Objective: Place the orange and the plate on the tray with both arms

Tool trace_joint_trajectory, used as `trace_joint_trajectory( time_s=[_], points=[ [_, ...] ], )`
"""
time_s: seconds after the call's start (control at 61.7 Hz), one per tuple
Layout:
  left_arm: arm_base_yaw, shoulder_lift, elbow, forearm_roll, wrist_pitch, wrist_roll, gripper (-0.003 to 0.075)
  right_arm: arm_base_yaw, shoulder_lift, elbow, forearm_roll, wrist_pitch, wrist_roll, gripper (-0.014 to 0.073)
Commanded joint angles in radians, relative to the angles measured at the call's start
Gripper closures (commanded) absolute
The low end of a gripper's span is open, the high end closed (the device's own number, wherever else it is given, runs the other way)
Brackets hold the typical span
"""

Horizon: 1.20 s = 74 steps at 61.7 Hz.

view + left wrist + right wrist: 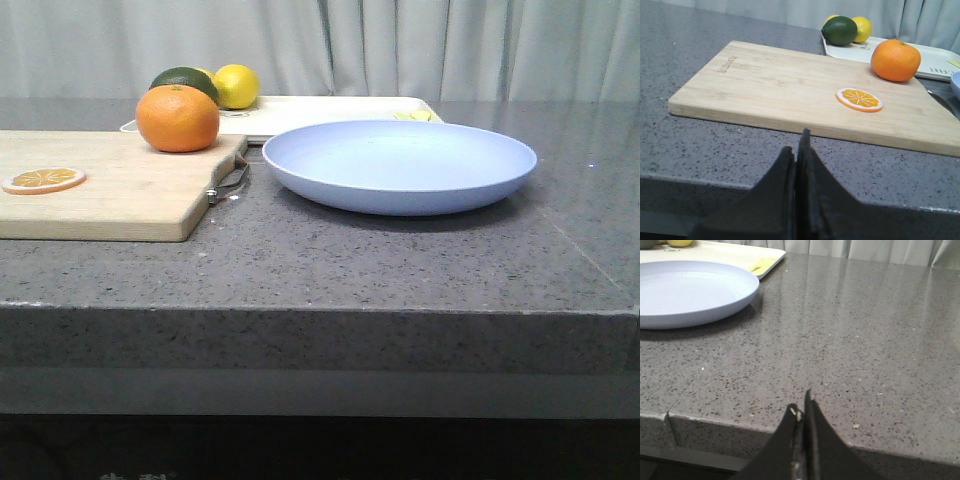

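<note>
Left approach: I see bare cutting board [790,85] ahead, only the orange slice [859,99] before the orange [895,60].
Right approach: open counter [855,340] beside the plate [690,292].
Tray [330,108]: lime [185,80] and lemon [236,85] crowd its left end.

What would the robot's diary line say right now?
left gripper shut, empty | right gripper shut, empty | orange on board | plate on counter | tray behind
</note>
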Motion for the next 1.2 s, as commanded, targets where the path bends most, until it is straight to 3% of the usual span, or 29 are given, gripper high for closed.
trace_joint_trajectory(
  time_s=[0.0, 0.503, 0.697, 0.778, 0.892, 1.038, 1.184],
  points=[
    [0.004, -0.021, 0.004, -0.009, -0.083, -0.008, 0.0738, -0.006, -0.023, -0.004, 0.0, -0.076, -0.007, 0.0654],
    [0.004, -0.021, 0.004, -0.011, -0.092, -0.008, 0.0738, -0.006, -0.023, -0.004, 0.006, -0.092, -0.007, 0.0654],
    [0.004, -0.021, 0.004, -0.006, -0.241, -0.008, 0.0738, -0.005, -0.023, -0.032, 0.023, -0.163, -0.007, 0.0654],
    [0.004, -0.021, 0.002, -0.003, -0.362, -0.008, 0.0738, -0.005, -0.023, -0.085, 0.023, -0.164, -0.007, 0.0654],
    [0.004, -0.014, -0.058, -0.003, -0.372, -0.008, 0.0738, -0.005, -0.014, -0.201, 0.023, -0.1, -0.007, 0.0654],
    [0.004, 0.078, -0.24, -0.003, -0.257, -0.008, 0.0738, -0.005, 0.098, -0.407, 0.023, 0.078, -0.007, 0.0654],
    [0.002, 0.3, -0.432, -0.002, -0.153, 0.011, 0.0738, -0.005, 0.292, -0.597, 0.041, 0.132, -0.007, 0.0654]
  ],
)
